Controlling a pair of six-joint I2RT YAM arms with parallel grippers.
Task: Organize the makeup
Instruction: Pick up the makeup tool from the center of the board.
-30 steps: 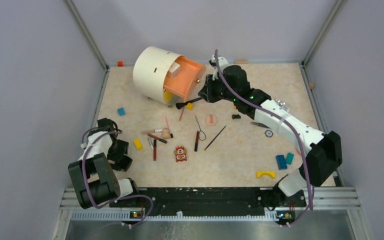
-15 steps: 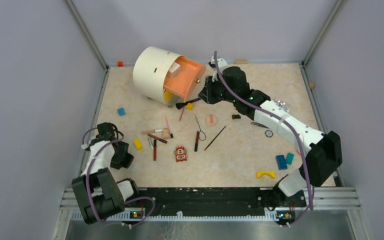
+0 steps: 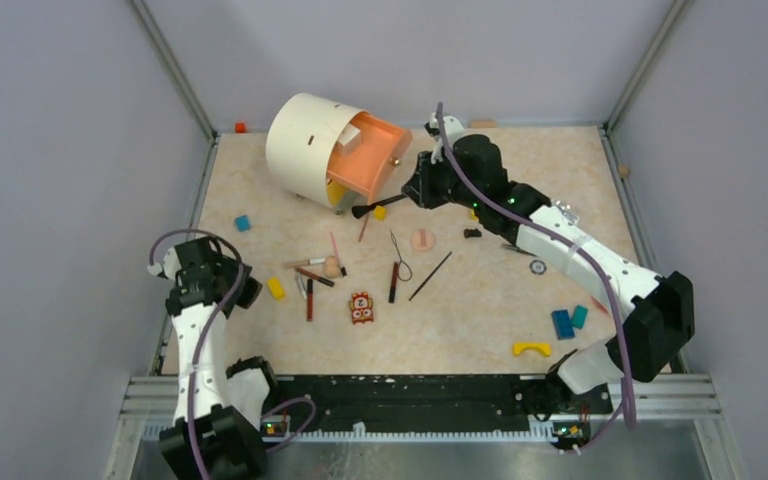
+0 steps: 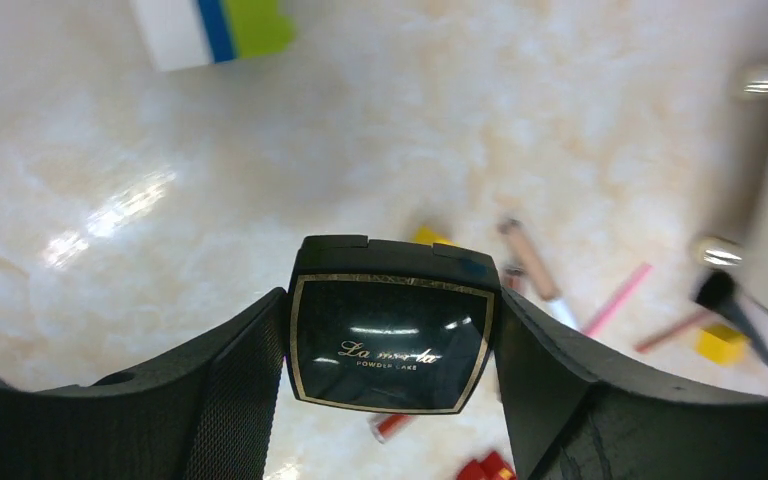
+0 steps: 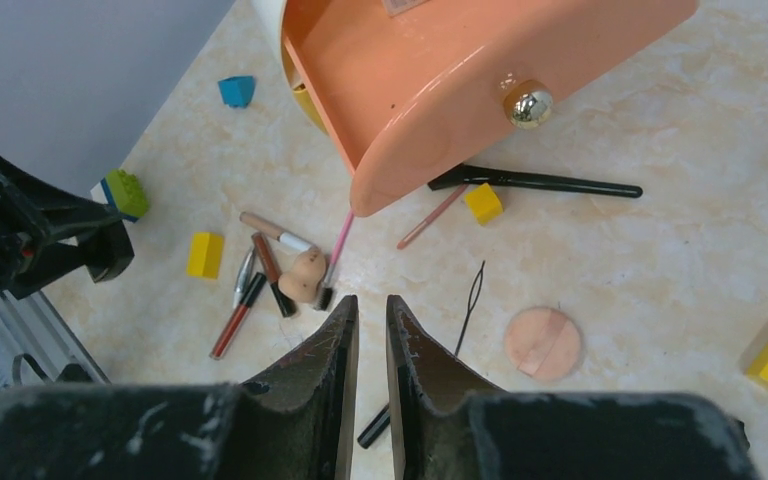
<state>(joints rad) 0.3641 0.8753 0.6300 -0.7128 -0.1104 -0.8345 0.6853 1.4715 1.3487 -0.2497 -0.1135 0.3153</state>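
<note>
Makeup sticks and brushes (image 3: 315,272) lie scattered mid-way across the marbled beige counter (image 3: 480,310), near a round peach puff (image 3: 421,240). At the left side, the left pincer (image 4: 392,300) grips a black square powder compact (image 4: 392,345). The right pincer (image 5: 368,305), nearly closed and empty, hovers by the peach drawer (image 5: 430,90).

A beige marbled tabletop (image 3: 460,330) is seen enclosed by grey walls (image 3: 60,150). A yellow block (image 3: 276,288) is laid near the left side, with a blue block (image 3: 243,222) set farther back. A red patterned toy figure (image 3: 362,307) is placed near the middle. At the near right a yellow arch (image 3: 531,349) is found, and just behind it a dark blue brick (image 3: 562,323) and a teal block (image 3: 580,316) are set side by side.
</note>
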